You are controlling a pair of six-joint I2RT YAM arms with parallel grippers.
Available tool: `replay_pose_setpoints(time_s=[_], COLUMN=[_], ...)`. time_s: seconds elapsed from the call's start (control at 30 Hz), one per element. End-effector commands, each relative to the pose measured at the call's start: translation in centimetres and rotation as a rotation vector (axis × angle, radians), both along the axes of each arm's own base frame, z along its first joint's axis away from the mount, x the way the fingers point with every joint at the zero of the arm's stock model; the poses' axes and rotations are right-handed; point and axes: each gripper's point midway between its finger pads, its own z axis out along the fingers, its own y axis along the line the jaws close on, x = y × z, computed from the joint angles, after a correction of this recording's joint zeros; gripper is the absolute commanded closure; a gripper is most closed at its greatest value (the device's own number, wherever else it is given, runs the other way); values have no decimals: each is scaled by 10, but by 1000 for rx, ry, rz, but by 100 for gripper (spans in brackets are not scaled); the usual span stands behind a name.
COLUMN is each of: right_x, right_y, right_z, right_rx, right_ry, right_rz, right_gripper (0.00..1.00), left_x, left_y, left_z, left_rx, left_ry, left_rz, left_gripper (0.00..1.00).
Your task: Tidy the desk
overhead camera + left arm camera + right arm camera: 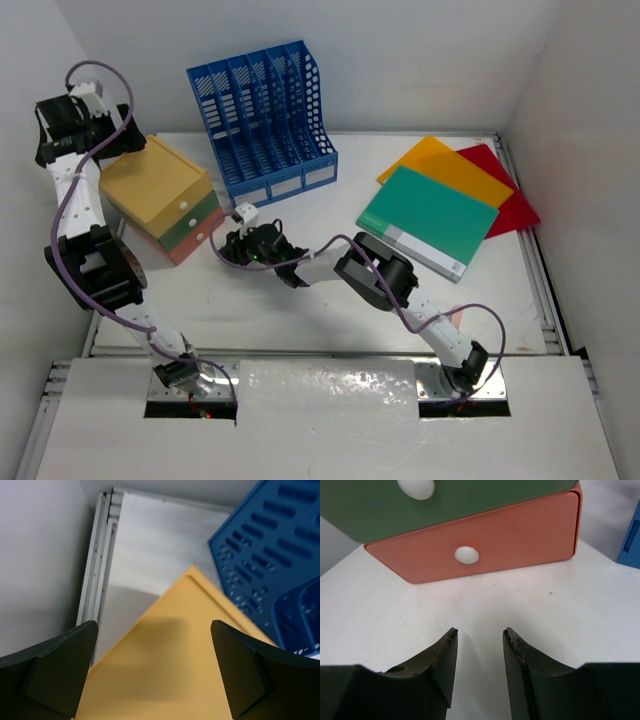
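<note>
**A:** Left gripper (154,630), what's it at?

**B:** Jaws spread wide, nothing btwn them. Let go, empty. It hangs over the yellow top of the drawer box (160,185), nr the back-left corner of the desk (290,320). It doesn't touch the lid.

**A:** And the right gripper (480,632)?

**B:** Part open, narrow gap, nothing in it either. It's low over bare white tabletop, pointed at the box front. The orange drawer (485,545) is straight ahead w/ its white knob (467,555), and the green drawer (445,500) is stacked on top of it. Fingertips are apart from the drawer, no contact.

**A:** Anything in the way?

**B:** The blue file rack (265,120) stands at the back, just beside the box on its right. The right arm stretches across the middle in front of it.

**A:** Other stuff?

**B:** Three folders overlap on the right side. The green folder (428,218) is nearest and on top, the orange folder (440,168) is behind it, and the red folder (505,195) is lowest, by the right rail. All well apart from both grippers.

**A:** The desk itself?

**B:** Big white top, metal rails at the edges, white walls round it. Everything sits on it.
</note>
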Motion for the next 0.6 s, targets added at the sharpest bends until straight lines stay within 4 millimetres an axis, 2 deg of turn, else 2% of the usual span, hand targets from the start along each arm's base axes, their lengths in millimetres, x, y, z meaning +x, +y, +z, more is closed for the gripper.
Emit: replay_pose_setpoints(time_s=[0.0, 0.1, 0.13, 0.2, 0.23, 0.27, 0.33, 0.37, 0.4, 0.57], right_x=[-4, -7, -7, -5, -2, 0, 4, 5, 8, 20], right_y=[9, 10, 10, 11, 15, 18, 26, 28, 33, 35], right_z=[71, 70, 70, 68, 75, 70, 75, 66, 71, 52], right_rx=[116, 100, 99, 89, 102, 96, 120, 116, 130, 70], right_ry=[-85, -84, -85, -81, -86, -75, -66, -52, -62, -79], right_rz=[38, 58, 60, 55, 53, 53, 48, 46, 44, 18], right_gripper=[60, 60, 59, 59, 59, 59, 59, 59, 59, 59], left_x=[5, 10, 12, 15, 15, 14, 11, 9, 8, 2], left_y=[17, 20, 19, 24, 28, 32, 30, 25, 23, 11], left_z=[31, 41, 33, 30, 8, -1, -23, -38, -42, -61], left_rx=[-98, -98, -112, -105, -120, -117, -132, -148, -152, -141], left_ry=[-95, -122, -98, -79, -16, 10, 53, 78, 83, 125], left_rz=[56, 52, 42, 44, 57, 72, 67, 55, 47, 3], left_gripper=[4, 3, 3, 3, 3, 3, 3, 3, 3, 6])
